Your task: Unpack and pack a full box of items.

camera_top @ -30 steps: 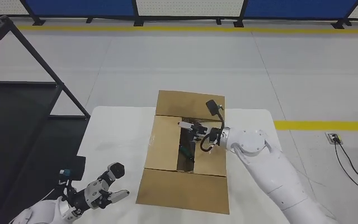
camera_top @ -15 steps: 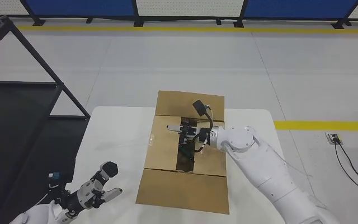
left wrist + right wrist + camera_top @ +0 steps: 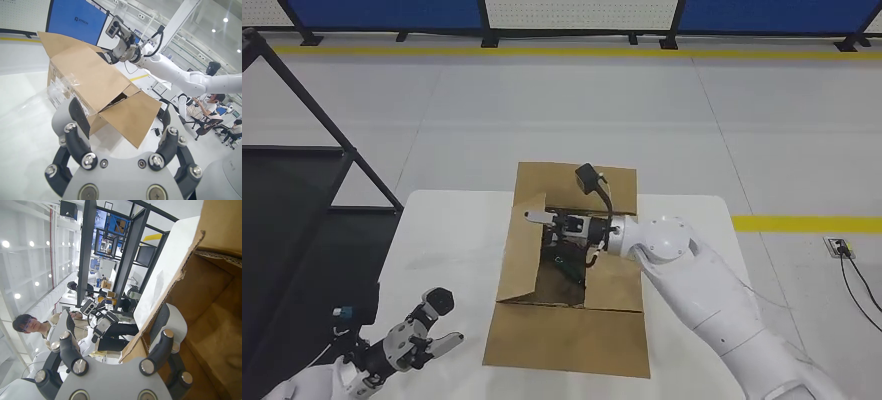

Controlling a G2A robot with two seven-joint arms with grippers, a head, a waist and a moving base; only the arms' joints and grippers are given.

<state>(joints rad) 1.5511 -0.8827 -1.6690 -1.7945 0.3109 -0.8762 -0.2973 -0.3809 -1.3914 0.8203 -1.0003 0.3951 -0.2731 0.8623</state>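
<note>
The right tool (image 3: 117, 319) stands apart astride the flap (image 3: 523, 262) edge, so I would swing the flap outward slowly, keeping the box (image 3: 567, 342) from sliding.

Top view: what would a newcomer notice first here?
The open cardboard box in the middle of the white table stands out. The right gripper, open, straddles the edge of its raised side flap. The left gripper hangs open over the table's near corner, apart from the box.
</note>
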